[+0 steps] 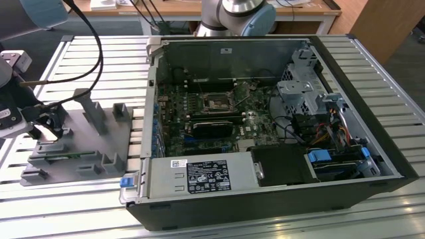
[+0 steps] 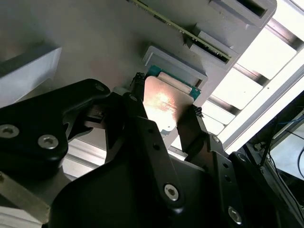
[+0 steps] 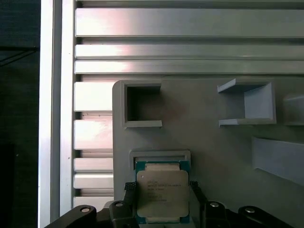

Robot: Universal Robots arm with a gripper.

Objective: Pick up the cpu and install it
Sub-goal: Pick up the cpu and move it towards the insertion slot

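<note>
Over the grey parts tray [image 1: 93,149] at the exterior view's left, well apart from the open computer case [image 1: 371,124], my gripper [image 1: 47,124] points down at the tray's far-left corner, with a black cable [image 1: 93,45] looping up from my wrist.

In both wrist views my two black fingers [image 3: 129,189] [image 2: 197,114] are spread just the chip's width and sit against opposite edges of the cpu [image 3: 161,202] [image 2: 166,102], pinching it between them. The cpu lies flat with its silver top up, inside its shallow raised nest [image 3: 159,154] on the tray.

Around it stand an empty square pocket [image 3: 142,107], an open-sided bracket [image 3: 259,102], and, in the exterior view, two tall posts [image 1: 89,107]. A green memory stick [image 1: 59,158] [image 2: 190,31] stands on edge in slots just beside the nest. The slatted aluminium table [image 1: 66,199] carries both tray and case. Inside the case, the motherboard's socket [image 1: 217,103] sits among heatsinks and cables.
</note>
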